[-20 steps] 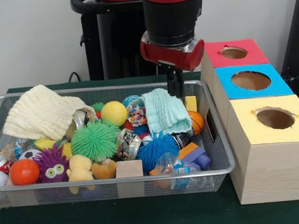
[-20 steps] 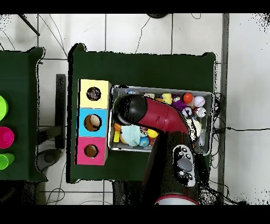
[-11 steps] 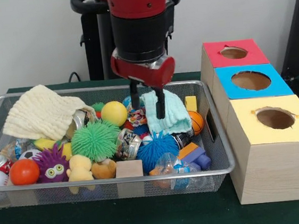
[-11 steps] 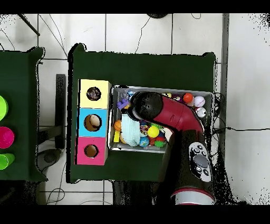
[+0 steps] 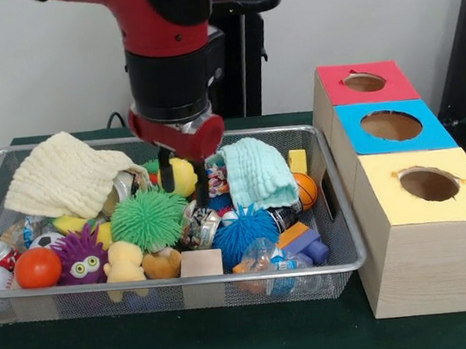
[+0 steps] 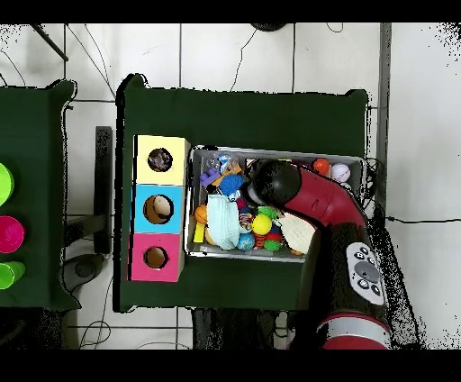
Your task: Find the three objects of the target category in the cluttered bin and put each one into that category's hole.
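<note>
My gripper point(image 5: 186, 186) hangs open over the middle of the wire bin point(image 5: 227, 277). Its two black fingers hang in front of a yellow ball point(image 5: 181, 171); I cannot tell whether they touch it. A green spiky ball point(image 5: 148, 218) lies just in front, and a mint cloth point(image 5: 258, 172) lies to the right. Three boxes with round holes stand right of the bin: red point(image 5: 399, 86), blue point(image 5: 437, 132) and yellow point(image 5: 426, 262). In the overhead view the arm's wrist point(image 6: 275, 183) hides the fingers, and the yellow ball point(image 6: 262, 224) shows beside it.
A cream cloth point(image 5: 62, 176) covers the bin's back left. A blue spiky ball point(image 5: 243, 230), a purple monster ball point(image 5: 79, 259), an orange ball point(image 5: 37, 267), a wooden block point(image 5: 201, 264) and several other toys crowd the bin. Its rim stands close to the yellow box.
The arm has swung left in the front view, from the bin's right past the mint cloth to the yellow ball, and has come lower. The fingers went from shut to fully open.
</note>
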